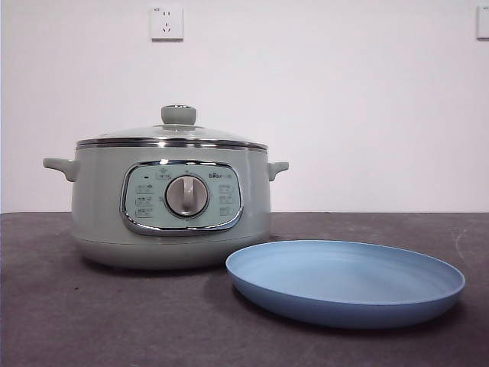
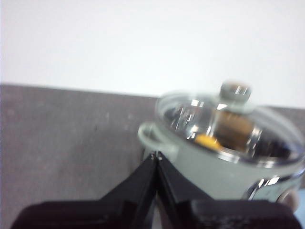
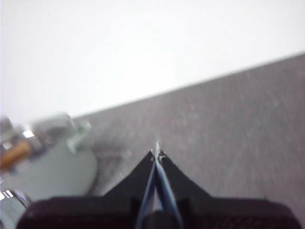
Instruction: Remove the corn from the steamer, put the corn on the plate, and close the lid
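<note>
A dark grey worktop [image 1: 92, 321] before a white wall carries the steamer [image 1: 170, 200], lid [image 1: 172, 136] on, corn [image 2: 208, 141] inside. The plate [image 1: 345, 281] lies just beside the steamer. Left hand [image 2: 156, 155] and right hand [image 3: 157, 151] are both closed and empty, apart from the steamer.

The left gripper [image 2: 157, 156] has its two black jaws pressed together at the tips, holding nothing. Its tips sit above the dark grey table [image 2: 66, 143], well back from the steamer [image 2: 224, 171]. The steamer is pale green, with a bit of chrome trim at its side. The glass lid [image 2: 228, 129] sits on it, chrome-rimmed, with a round knob [image 2: 235, 90] on top. Through the glass a yellow piece, the corn [image 2: 208, 141], shows inside. The view is blurred. A white wall [image 2: 143, 43] stands behind the table.
</note>
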You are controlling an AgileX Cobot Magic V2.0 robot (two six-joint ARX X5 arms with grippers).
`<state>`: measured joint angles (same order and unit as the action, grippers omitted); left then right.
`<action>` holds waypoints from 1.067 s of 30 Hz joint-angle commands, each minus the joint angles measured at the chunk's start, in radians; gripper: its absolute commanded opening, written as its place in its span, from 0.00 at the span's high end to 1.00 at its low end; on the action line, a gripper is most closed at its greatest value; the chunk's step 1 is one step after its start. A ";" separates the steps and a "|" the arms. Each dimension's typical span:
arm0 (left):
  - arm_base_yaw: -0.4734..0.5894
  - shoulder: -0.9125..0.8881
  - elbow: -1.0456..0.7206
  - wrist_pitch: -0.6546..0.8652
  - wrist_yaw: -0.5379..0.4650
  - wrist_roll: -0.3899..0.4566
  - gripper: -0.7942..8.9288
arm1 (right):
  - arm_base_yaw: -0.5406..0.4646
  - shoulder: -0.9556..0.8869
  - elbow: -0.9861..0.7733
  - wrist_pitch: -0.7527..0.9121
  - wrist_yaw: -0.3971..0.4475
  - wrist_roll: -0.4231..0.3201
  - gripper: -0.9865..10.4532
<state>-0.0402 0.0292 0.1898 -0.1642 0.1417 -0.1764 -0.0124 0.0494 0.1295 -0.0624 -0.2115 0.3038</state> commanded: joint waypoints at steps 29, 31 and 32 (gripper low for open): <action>0.001 0.609 0.684 -0.482 0.470 0.135 0.92 | 0.189 0.917 0.956 -0.784 -0.489 -0.533 0.90; 0.001 0.609 0.684 -0.483 0.470 0.113 0.87 | 0.192 0.917 0.956 -0.784 -0.489 -0.528 0.87; 0.001 0.609 0.684 -0.484 0.470 0.098 0.76 | 0.192 0.917 0.956 -0.784 -0.488 -0.525 0.81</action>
<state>-0.0402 0.6403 0.8703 -0.6502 0.6064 -0.0647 0.1780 0.9665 1.0821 -0.8471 -0.6968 -0.2108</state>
